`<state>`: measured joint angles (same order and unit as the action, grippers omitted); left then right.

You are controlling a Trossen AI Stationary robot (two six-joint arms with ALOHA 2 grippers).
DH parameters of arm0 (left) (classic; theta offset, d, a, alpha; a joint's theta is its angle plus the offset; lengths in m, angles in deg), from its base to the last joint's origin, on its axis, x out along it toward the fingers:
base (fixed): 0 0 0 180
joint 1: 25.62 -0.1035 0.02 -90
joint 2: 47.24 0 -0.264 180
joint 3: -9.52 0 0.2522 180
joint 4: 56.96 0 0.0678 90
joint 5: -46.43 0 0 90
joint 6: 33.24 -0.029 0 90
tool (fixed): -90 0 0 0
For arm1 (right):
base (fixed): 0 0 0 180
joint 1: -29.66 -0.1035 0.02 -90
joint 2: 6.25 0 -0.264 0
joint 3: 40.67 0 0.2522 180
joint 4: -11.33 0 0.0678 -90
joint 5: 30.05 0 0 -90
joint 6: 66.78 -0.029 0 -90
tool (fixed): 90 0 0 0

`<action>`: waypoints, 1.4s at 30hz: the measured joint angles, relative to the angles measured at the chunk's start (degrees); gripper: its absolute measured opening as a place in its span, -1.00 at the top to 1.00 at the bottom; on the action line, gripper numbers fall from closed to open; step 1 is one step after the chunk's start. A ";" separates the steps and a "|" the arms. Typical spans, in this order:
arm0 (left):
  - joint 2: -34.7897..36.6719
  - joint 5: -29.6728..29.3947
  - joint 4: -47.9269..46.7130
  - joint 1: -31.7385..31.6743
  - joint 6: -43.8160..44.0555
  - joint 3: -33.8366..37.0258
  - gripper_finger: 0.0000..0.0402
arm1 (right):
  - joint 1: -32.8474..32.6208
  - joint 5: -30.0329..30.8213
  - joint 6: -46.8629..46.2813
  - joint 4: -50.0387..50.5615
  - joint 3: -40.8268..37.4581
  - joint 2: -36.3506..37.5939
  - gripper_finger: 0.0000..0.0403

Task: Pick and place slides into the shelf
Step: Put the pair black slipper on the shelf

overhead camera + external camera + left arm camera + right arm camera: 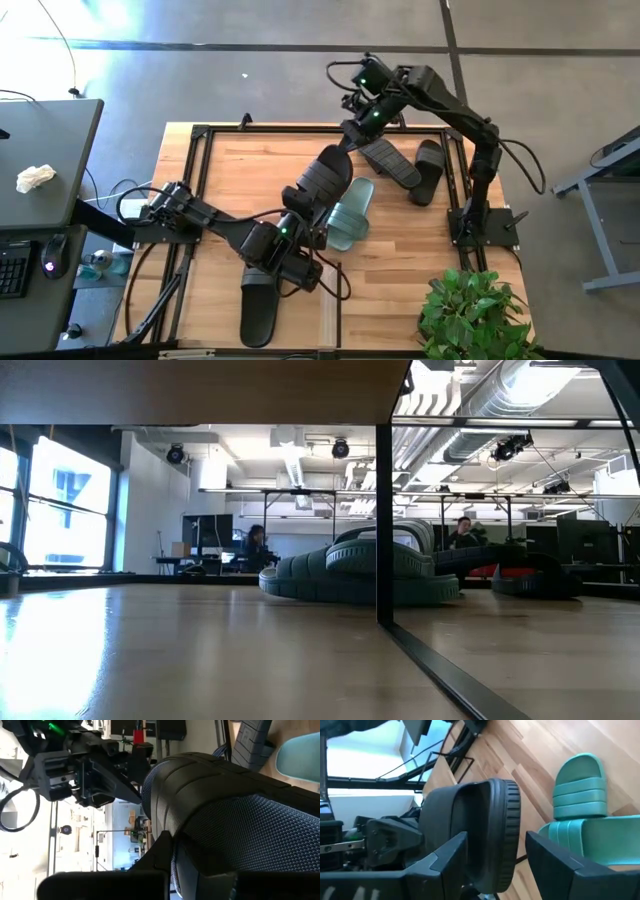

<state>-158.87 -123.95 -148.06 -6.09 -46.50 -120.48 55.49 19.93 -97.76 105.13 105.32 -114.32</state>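
A grey side desk (45, 150) with a crumpled white cloth (36, 178) stands at nine o'clock of the wooden bench (240, 165). Centre, the left gripper (300, 212) has its fingers clamped on a raised black slide (322, 180); the right gripper (352, 133), fingers apart, straddles its far end. Sage slides (350, 212) lie beneath. A plant (475, 315) sits at five o'clock.

The wooden bench (400, 270) fills the middle of the frame. On it lie green slides (350, 212), black slides (408, 166) at upper right, and one black slide (260, 310) at lower left.
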 joint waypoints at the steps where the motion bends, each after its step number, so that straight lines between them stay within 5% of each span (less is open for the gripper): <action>1: 0.00 0.01 0.00 0.00 0.00 0.00 1.00 | -0.20 -0.11 0.00 -0.17 0.02 -0.06 0.05; 10: 0.00 0.48 0.07 0.04 0.00 0.00 1.00 | -2.53 0.48 0.03 -0.50 0.02 -1.27 0.16; 19: 0.00 1.32 0.20 0.04 0.00 0.00 1.00 | -2.92 2.93 1.69 -0.08 0.02 -1.75 0.88; 23: 0.00 2.09 0.29 0.00 1.80 0.00 0.95 | -2.63 3.50 2.57 0.12 0.02 -1.75 0.90; 34: 0.00 7.87 1.05 -0.02 8.31 0.00 0.42 | -2.40 4.60 4.07 -0.15 0.02 -1.75 0.93; 42: 0.00 6.33 0.43 1.31 5.77 0.00 -0.05 | -1.28 4.60 4.50 -0.10 0.02 -1.75 0.93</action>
<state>-158.87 -117.61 -147.63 -4.78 -40.73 -120.48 54.21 24.53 -93.27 105.02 105.34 -116.07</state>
